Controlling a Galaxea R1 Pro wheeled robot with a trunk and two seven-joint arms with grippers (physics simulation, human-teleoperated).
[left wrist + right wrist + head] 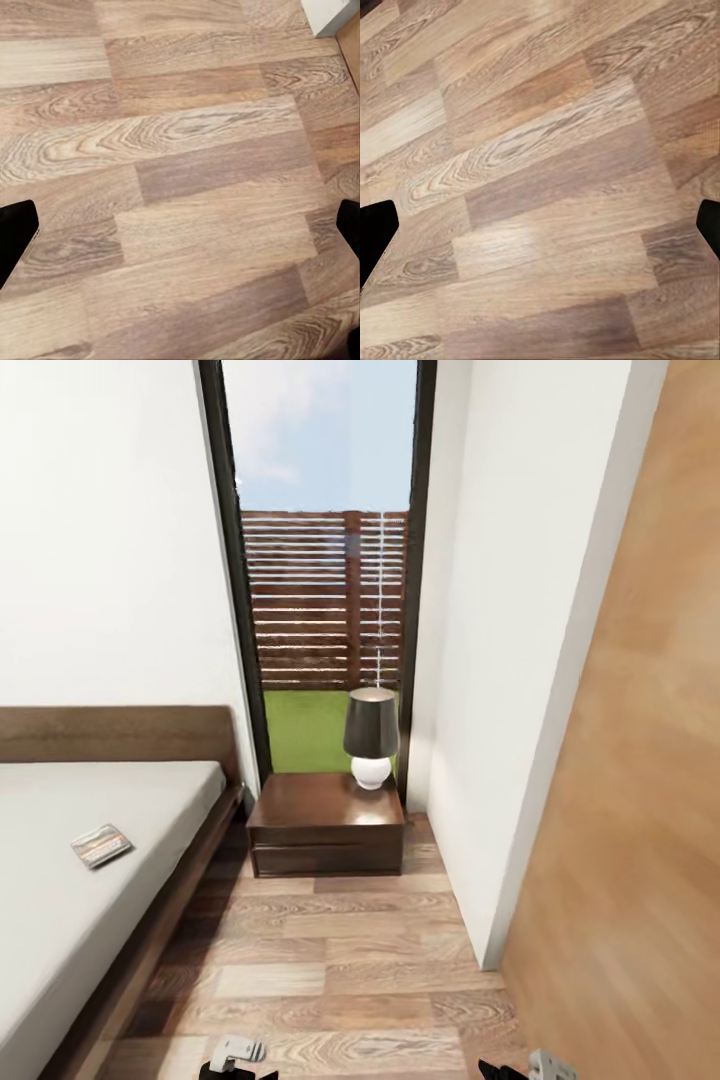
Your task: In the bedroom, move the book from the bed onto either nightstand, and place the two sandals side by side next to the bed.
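In the bedroom corner, over brown wood-plank floor [340,950] with swirly grain and mixed light and dark boards, looked down a narrow gap between the bed [150,905] and a plain white wall [640,780]. Low platform frame in dark brown wood, flat matching headboard, plain off-white mattress, smooth and matte. On that mattress, near the edge facing the floor strip, lay the book [101,845]: thin little paperback, slightly skewed, grey-dark cover with an orange band, lettering too small to read. Just beside the head of the bed stood the nightstand [327,825], squarish, glossy dark reddish-brown, drawer lines across the front. On its top, toward the back right corner, sat a lamp [371,738] with a dark tapered shade and a round white base. Behind it rose a tall dark-framed window [325,570] showing a slatted wooden fence, grass and sky. Plain white walls either side.

At the very bottom of the head view, just poked in the left gripper [235,1057] and the right gripper [530,1068], both low and hanging over bare planks, well apart from the bed and nightstand. In both wrist views, pointed down at the floor, black fingertips [16,232] at opposite edges for the left and likewise fingertips [375,229] for the right, so spread wide and holding nothing
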